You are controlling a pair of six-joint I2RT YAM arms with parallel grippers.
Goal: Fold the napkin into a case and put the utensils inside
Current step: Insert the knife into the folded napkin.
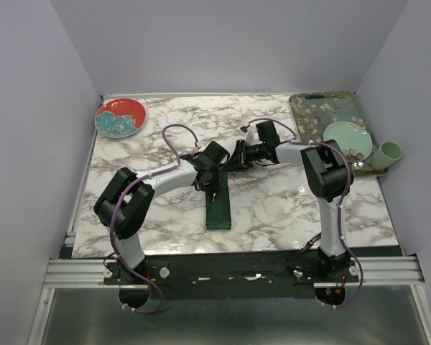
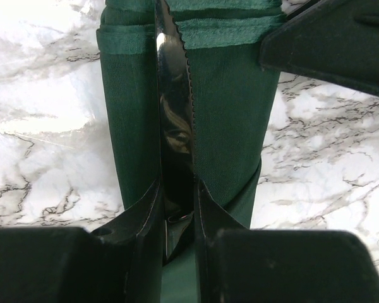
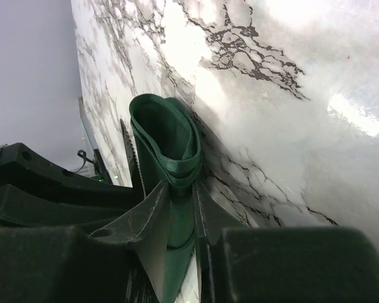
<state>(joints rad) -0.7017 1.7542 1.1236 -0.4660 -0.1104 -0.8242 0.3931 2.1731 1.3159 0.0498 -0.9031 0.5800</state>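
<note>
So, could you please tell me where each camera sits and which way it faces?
Top external: above and behind the robot, looking down on the marble table; the left arm and right arm meet over the green case.
Left wrist: on the left arm, looking along the left gripper, shut on a knife.
Right wrist: on the right arm, looking along the right gripper, pinching the case's open end.
Shared: both wrist views show case and knife.

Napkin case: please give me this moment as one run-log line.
left fingers: shut on knife | right fingers: pinch case mouth edge | knife: lying along case, not seen inside | step: insertion pending
</note>
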